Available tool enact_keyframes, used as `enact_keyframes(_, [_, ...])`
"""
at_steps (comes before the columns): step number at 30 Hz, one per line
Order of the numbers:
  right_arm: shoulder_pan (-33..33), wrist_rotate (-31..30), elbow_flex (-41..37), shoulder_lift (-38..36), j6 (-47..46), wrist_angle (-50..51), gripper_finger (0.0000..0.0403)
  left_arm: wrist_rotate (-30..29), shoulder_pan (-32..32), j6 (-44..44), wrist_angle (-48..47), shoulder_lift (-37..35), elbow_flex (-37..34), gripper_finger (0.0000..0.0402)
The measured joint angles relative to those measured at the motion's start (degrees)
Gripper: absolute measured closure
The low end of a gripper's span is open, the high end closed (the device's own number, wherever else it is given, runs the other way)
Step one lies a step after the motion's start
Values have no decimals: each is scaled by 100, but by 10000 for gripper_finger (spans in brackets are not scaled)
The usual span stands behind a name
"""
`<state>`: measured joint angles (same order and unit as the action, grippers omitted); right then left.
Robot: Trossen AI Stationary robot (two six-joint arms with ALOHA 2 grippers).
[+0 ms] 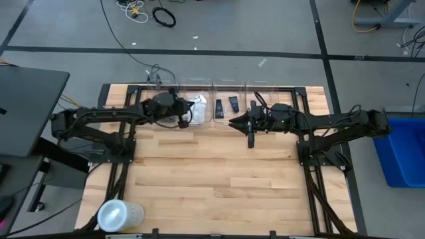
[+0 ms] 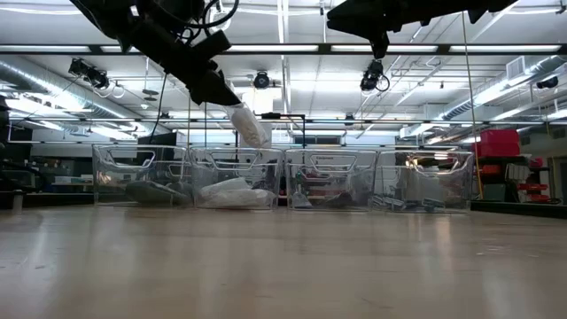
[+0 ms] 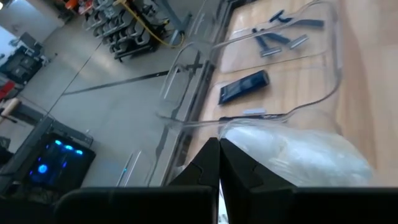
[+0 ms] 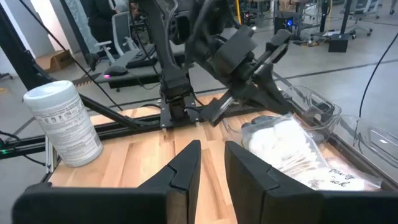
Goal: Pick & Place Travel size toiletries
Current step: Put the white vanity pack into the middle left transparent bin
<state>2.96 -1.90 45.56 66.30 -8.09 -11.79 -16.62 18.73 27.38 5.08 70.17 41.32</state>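
- The left gripper (image 1: 188, 114) hangs above the row of clear plastic bins (image 2: 282, 180) at the table's far edge, over the second bin from the left as the high view shows it.
- Its fingers (image 3: 211, 163) are pressed together on the top edge of a white crinkly packet (image 2: 249, 125), which dangles from them above the bin's rim (in the low view the packet hangs clear of the pile below).
- More white packets (image 2: 232, 194) lie heaped in that same bin.
- The next bin along holds two small black tubes (image 1: 226, 104); the left wrist view shows thin blue razors (image 3: 281, 38) in the bin beyond.
- The right gripper (image 1: 252, 138) waits over the bare wooden table (image 1: 212, 186), just in front of the bins; its fingers (image 4: 185, 163) stand a narrow gap apart with nothing between them.
- A large white round container (image 1: 119, 215) stands at the near left corner of the table.
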Motion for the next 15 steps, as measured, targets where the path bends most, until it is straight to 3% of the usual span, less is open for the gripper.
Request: enact_keyframes(15, [2,-102,0,0,0,2,324,514,870,-97,168,2,2,398])
